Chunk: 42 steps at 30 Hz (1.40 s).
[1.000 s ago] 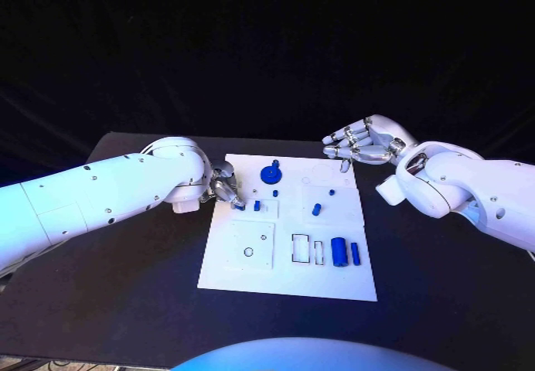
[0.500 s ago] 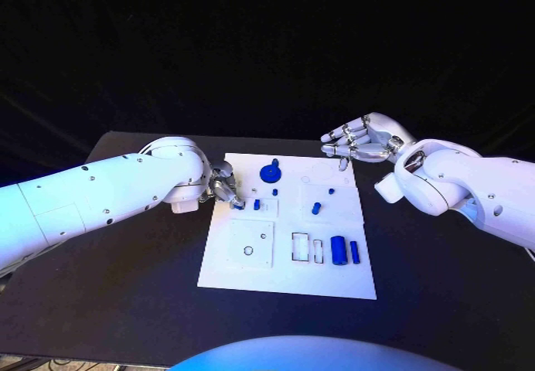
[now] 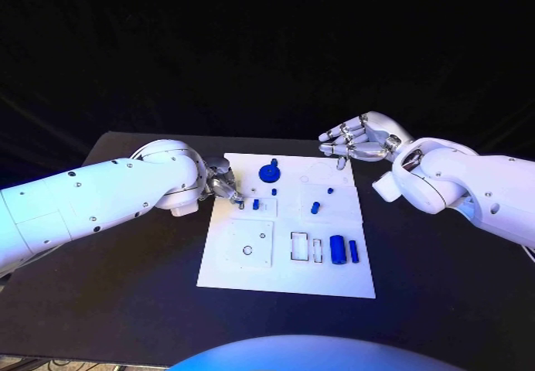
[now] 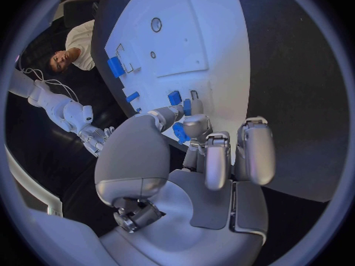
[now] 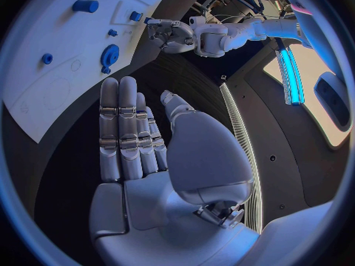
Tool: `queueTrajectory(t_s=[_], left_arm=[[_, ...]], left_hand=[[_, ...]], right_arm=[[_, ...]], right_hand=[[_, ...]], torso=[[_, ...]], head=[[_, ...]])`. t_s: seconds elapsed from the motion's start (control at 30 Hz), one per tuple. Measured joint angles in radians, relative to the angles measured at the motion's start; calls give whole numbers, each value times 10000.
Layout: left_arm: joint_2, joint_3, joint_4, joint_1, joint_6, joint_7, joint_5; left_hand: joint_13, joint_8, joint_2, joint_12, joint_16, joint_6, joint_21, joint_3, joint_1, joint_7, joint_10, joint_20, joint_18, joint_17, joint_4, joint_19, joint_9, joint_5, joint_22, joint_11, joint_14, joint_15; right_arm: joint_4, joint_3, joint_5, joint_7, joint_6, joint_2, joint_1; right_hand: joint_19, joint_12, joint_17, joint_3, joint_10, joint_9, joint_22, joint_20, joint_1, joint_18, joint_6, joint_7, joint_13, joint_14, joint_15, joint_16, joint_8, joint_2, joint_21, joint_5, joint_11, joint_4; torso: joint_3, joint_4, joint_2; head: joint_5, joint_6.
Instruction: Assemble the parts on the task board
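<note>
A white task board (image 3: 287,267) is lying flat in the middle of a black counter (image 3: 134,309), its long side running away from the robot. Small blue parts are sitting on it: a round gear-like part (image 3: 270,172) near the far end, a small upright peg (image 3: 255,204) left of centre, another short peg (image 3: 317,207) to the right of it, and two longer cylinders (image 3: 345,251) lying side by side near the right edge, their long axes pointing along the board's length. The left hand (image 3: 223,188) is reaching in over the board's left edge, fingers drawn together around a small blue part (image 4: 180,132) pinched at the fingertips (image 4: 194,124), which is touching the board or held above it; I cannot tell which. That held piece is just beside the upright peg, on the side toward the board's left edge, so this hand looks far nearer to the left-centre fittings than the other. The right hand (image 3: 359,139) is hanging beyond the board's far right corner, holding nothing, its fingers side by side and loosely curved in the head view, straighter in the right wrist view. My judgement is that the next move turns on the gap between the pinched part and its seat directly beneath the left fingertips.
</note>
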Motion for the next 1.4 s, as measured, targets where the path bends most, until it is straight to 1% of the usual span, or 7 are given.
queueTrajectory(t_s=[0.23,0.43,0.5,0.6,0.67,0.97,1.4], left_arm=[[-28,-1,93,-45,-366,-26,-32],[35,-9,-4,-83,-399,-86,-59],[70,-11,-58,-99,-390,-113,-74],[129,-13,-153,-129,-354,-162,-109],[169,-14,-218,-150,-313,-190,-126],[323,-16,-411,-266,-133,-244,-190],[368,-10,-442,-293,69,-224,-206]], left_hand=[[-1,14,-3,0,0,6,0,148,-108,3,1,0,1,-1,-149,0,-12,52,0,-1,0,0],[9,14,-41,0,0,52,0,209,-146,-14,1,0,1,-1,-210,0,-20,51,-1,-1,0,0],[9,14,-78,0,0,66,-1,233,-183,-3,1,0,0,-1,-234,0,-24,51,-1,-1,0,0],[9,14,-78,0,0,70,-1,236,-182,-3,1,1,0,-1,-236,0,-24,51,-2,-1,0,0],[8,14,-78,0,0,81,-1,237,-182,-13,1,1,1,-1,-238,-1,-25,51,-2,-1,0,0],[7,11,-76,0,0,87,37,256,-180,-14,1,1,0,-1,-257,-1,-36,73,-2,-1,0,0],[5,26,-76,0,0,101,37,242,-180,2,0,1,1,6,-274,-1,-63,94,-3,1,0,0]], right_arm=[[3,0,0,3,2,-6,0],[6,-1,0,6,3,-8,0],[6,-1,-1,6,3,-8,0],[6,-1,-2,7,5,-7,0],[6,-1,-3,7,6,-7,0],[6,-1,-12,9,9,-1,0],[6,-1,-20,14,8,-1,0]], right_hand=[[0,0,-1,0,0,0,0,0,0,1,0,0,0,0,0,0,0,0,0,0,0,0],[0,0,-2,0,0,0,0,0,0,0,0,0,0,0,0,0,0,0,0,0,0,0],[0,0,-2,0,0,0,0,0,0,1,0,0,0,0,0,0,0,0,0,0,0,0],[0,0,-1,0,0,2,-1,0,0,0,0,0,-1,0,0,0,0,0,0,4,0,0],[37,0,13,0,0,10,-14,37,0,1,0,0,-19,0,0,0,0,0,-27,56,0,0],[37,0,14,0,0,9,-14,36,0,1,0,0,-18,0,0,0,0,0,-41,56,0,0],[36,0,12,0,0,8,-13,36,0,1,0,0,-18,0,0,0,0,0,-41,55,0,0]], torso=[[2,18,-17],[5,24,-22],[6,26,-24],[6,26,-27],[6,28,-28],[8,39,-35],[14,66,-50]], head=[[-11,-31],[-6,-59],[4,-65],[8,-74],[9,-81],[-12,-108],[-18,-120]])
